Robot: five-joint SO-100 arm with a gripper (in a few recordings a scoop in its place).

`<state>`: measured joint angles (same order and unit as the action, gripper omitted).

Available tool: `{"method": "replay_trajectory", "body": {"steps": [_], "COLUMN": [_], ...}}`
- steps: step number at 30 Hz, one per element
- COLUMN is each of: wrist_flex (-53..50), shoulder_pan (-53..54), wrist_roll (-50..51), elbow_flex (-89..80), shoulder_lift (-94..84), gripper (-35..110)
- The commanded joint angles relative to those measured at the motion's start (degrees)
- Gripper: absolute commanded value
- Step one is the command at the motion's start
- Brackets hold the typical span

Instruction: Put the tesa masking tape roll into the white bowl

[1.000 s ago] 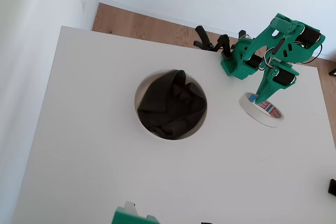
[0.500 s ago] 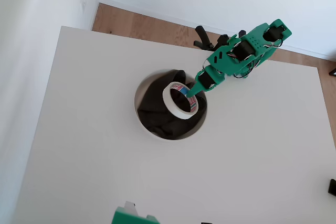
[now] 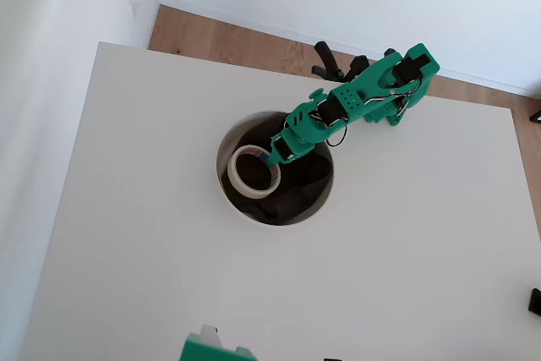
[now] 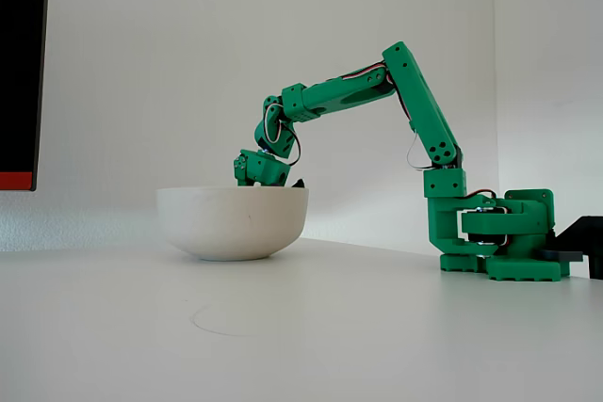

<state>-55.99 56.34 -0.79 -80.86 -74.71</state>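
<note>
Reaching out from its base near the far edge of the table (image 3: 127, 234), the green arm (image 3: 355, 99) is stretched so that the gripper (image 3: 275, 156) is carried over the white bowl (image 3: 221, 177), which stands near the middle of the table. The tesa masking tape roll (image 3: 255, 171) is seen in the overhead view inside the rim, over the dark cloth (image 3: 296, 188) and toward the bowl's left side, lying nearly flat. It is held there presumably so that a release drops it onto the cloth rather than the rim. The jaws are closed to a narrow gap on the roll's right edge, pinching the tape wall. In the fixed view the gripper (image 4: 262, 170) is dipped just at the rim of the bowl (image 4: 232, 223); the roll itself is hidden behind the wall.
</note>
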Motion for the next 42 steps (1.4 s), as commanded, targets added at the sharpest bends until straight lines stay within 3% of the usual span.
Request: {"method": "replay_trajectory", "body": {"steps": [1,5,7,10,13,26,30,42], "wrist_flex": [0.7,-0.1,-0.2,-0.2,0.1,-8.3,-15.2,-38.6], "shoulder_pan": [0.9,0.7,0.6,0.6,0.6,-1.8,-4.5,-26.6], "wrist_roll": [-0.4,0.0,0.3,0.5,1.1,6.3,7.4,6.8], "elbow_flex": [4.4,4.7,4.9,5.0,5.3,21.8,32.4,35.7], "shoulder_lift": [-3.3,-3.8,-3.9,-3.8,-3.6,-1.7,-0.6,-18.5], "gripper": [-8,14,16,13,-8,-8,-8,-8]}}
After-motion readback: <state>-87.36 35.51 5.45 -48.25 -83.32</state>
